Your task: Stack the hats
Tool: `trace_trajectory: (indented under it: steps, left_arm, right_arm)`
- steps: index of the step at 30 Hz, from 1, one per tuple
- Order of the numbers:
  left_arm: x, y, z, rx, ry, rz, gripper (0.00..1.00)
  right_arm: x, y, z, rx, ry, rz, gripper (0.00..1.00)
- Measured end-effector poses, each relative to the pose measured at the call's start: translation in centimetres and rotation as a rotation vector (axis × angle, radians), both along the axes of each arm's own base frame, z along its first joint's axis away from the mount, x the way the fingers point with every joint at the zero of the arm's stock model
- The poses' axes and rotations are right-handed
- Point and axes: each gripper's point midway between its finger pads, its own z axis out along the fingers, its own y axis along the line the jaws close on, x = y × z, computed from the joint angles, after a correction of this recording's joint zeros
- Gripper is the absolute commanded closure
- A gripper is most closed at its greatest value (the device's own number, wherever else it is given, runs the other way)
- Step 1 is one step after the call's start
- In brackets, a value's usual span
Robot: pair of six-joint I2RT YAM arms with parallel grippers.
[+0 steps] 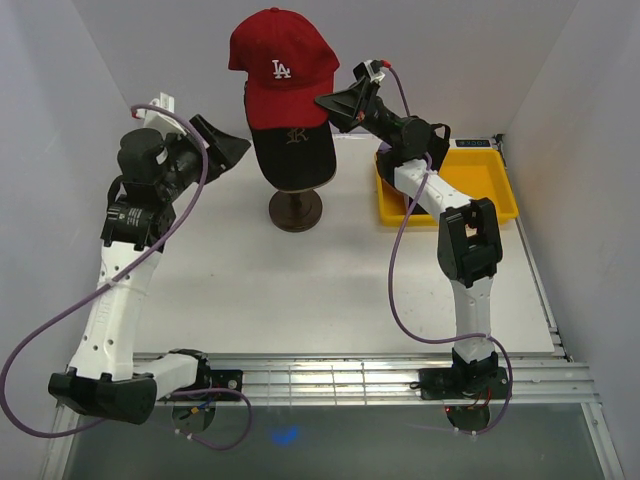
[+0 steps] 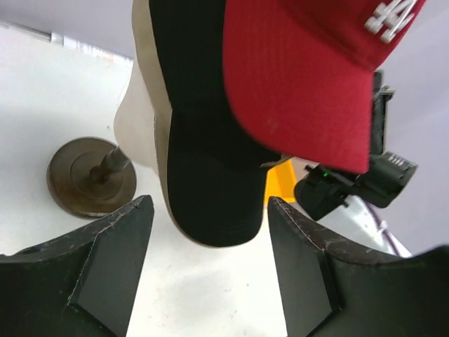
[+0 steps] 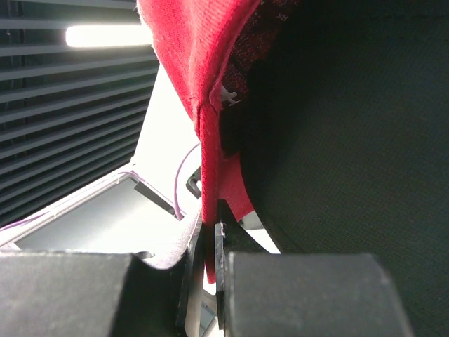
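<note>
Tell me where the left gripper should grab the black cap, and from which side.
Probably the brim tip of the black cap, approached from its front: it juts down free of the mannequin head, facing the open left gripper, while the red cap covers the crown.

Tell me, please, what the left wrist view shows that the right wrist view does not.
Only the left wrist view shows the open left gripper, the beige mannequin head on its round stand, and the black cap under the red cap. Only the right wrist view shows the right gripper shut on the red cap's edge. Both show the red cap.
</note>
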Motion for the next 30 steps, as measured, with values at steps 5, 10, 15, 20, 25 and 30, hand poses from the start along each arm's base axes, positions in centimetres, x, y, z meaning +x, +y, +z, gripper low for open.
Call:
trace_trajectory:
  steps: [5,10,15,20,25,30]
  left_arm:
    - [1.4,2.2,2.8,-0.112,-0.037,-0.001,0.16]
    - [4.1,3.4,2.9,-0.241,-0.022,-0.042,0.13]
    - [6.1,2.4,1.3,-0.386,0.022,-0.155,0.15]
    - [7.1,1.4,1.2,-0.457,0.036,-0.240,0.16]
    - [7.6,0.9,2.7,-0.485,0.005,-0.305,0.18]
    - [8.1,0.5,3.3,-0.497,-0.015,-0.350,0.19]
  right_arm:
    - [0.0,0.0,0.2,-0.006,-0.002,0.003,0.92]
    - [0.0,0.0,0.2,-0.007,-0.002,0.003,0.92]
    - [0.1,0.0,0.0,-0.008,0.003,0.002,0.92]
    - [0.3,0.1,-0.4,-0.006,0.018,-0.002,0.92]
    - [0.3,-0.2,-1.0,0.003,0.061,-0.018,0.92]
    - [-0.3,-0.6,-0.7,0.008,0.066,-0.022,0.92]
